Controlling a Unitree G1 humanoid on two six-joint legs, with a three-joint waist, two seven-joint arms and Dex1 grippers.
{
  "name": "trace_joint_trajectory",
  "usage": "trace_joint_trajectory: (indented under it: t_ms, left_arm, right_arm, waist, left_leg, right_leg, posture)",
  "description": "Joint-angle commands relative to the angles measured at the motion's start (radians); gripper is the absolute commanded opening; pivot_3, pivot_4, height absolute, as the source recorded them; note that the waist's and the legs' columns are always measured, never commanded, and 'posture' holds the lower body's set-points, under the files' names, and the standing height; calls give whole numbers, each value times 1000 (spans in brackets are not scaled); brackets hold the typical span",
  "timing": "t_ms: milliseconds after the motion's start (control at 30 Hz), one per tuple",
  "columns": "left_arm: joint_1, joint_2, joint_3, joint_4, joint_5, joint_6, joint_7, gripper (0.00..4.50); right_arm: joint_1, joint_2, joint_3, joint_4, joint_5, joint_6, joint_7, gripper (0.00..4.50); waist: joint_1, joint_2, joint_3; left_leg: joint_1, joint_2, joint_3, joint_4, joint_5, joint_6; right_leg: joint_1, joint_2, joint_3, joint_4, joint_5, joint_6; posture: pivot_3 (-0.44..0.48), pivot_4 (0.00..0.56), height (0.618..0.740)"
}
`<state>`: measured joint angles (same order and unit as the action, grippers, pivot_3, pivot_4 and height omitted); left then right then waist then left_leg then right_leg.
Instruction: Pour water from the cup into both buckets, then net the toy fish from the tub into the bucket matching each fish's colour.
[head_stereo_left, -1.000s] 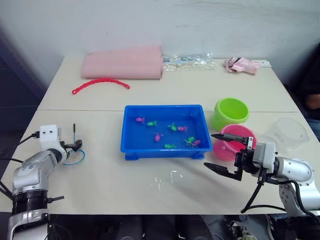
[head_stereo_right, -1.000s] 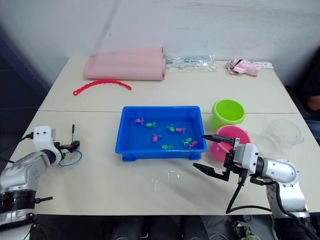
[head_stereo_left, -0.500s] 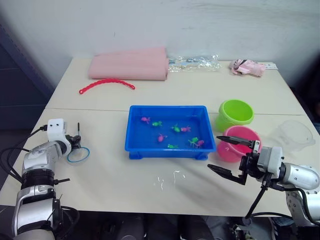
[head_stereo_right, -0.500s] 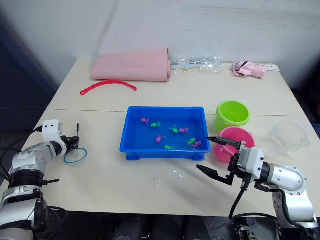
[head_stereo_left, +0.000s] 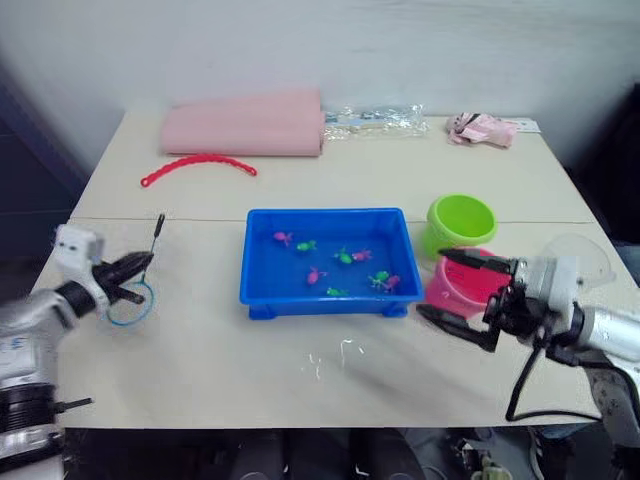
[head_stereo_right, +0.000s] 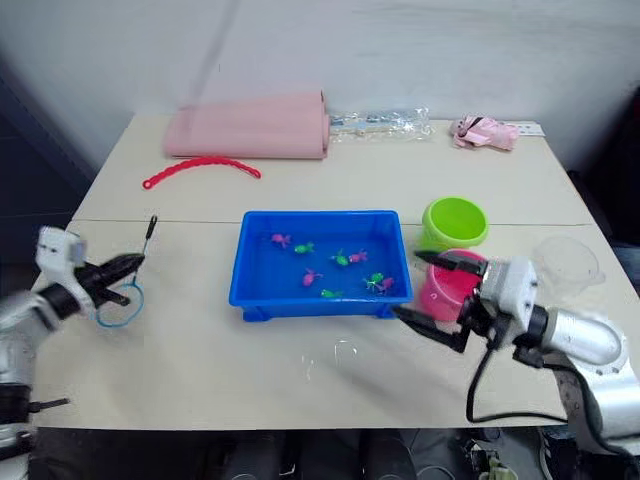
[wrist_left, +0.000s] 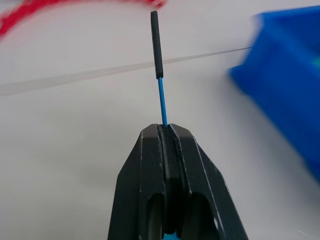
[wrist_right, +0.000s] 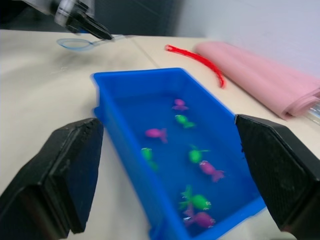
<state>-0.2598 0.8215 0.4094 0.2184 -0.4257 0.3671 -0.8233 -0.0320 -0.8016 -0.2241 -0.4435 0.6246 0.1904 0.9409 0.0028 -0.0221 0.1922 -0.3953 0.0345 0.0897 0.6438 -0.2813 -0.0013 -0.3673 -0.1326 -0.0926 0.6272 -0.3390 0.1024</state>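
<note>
At the table's left side my left gripper (head_stereo_left: 135, 266) is shut on the net (head_stereo_left: 128, 303), gripping its thin handle (wrist_left: 161, 100). The blue hoop lies close to the tabletop and the dark handle end points away from me. The blue tub (head_stereo_left: 320, 214) sits mid-table with pink and green toy fish (head_stereo_left: 345, 256) in it. Right of it stand the green bucket (head_stereo_left: 461, 222) and the pink bucket (head_stereo_left: 470, 292). My right gripper (head_stereo_right: 437, 295) hangs open in front of the pink bucket, at the tub's near right corner. The clear cup (head_stereo_left: 582, 260) stands at the far right.
A rolled pink cloth (head_stereo_left: 245, 125), a red beaded strip (head_stereo_left: 198, 165), a clear plastic bag (head_stereo_left: 375, 120) and a crumpled pink item (head_stereo_left: 482, 128) lie along the back. Water drops (head_stereo_left: 335, 355) glisten on the table in front of the tub.
My left gripper has closed on the net's handle. The right gripper stays open by the pink bucket. The head camera has shifted.
</note>
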Motion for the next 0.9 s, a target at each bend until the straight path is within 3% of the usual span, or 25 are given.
trace_joint_trajectory:
  t_ms: [33,133,267,467,667,900]
  left_arm:
    - [2,47,-24,-181,-82,-115,-243,27]
    - [-23,101,-116,-228,-53,-138,-353,27]
    - [-174,104,-320,-345,-33,-108,-466,27]
    - [-390,-25,-588,-405,75,-40,-451,27]
    - [-452,-111,-658,-398,116,-29,-436,27]
    - [-454,-126,-646,-381,137,-26,-418,27]
  right_arm:
    - [-108,-82,36,-91,102,231,-52,4500]
    - [-222,-115,76,-104,182,375,-62,4500]
    - [-389,-112,211,-86,158,494,-51,4500]
    - [-555,-17,334,-50,159,624,-86,4500]
    - [-579,36,391,-39,109,663,-103,4500]
    - [-550,52,384,-57,108,678,-104,4500]
  waist:
    - [0,3,0]
    - [-3,7,2]
    - [-3,7,3]
    - [-4,7,3]
    - [-3,6,4]
    - [-3,6,4]
  left_leg:
    - [-1,0,-1,-1,0,0]
    - [-5,-1,0,-1,0,1]
    - [-10,0,1,-1,3,7]
    - [-12,-4,6,4,4,14]
    - [-13,-4,8,6,3,17]
    - [-13,-3,7,7,3,17]
  right_leg:
    - [0,-1,3,-2,0,0]
    - [-5,-1,6,-2,0,0]
    - [-10,2,3,-1,0,-1]
    - [-10,7,0,1,2,4]
    - [-10,8,2,1,4,7]
    - [-10,9,2,1,4,7]
  posture:
    - [0,150,740]
    - [0,150,740]
    - [0,150,740]
    - [0,150,740]
    - [0,150,740]
    - [0,150,740]
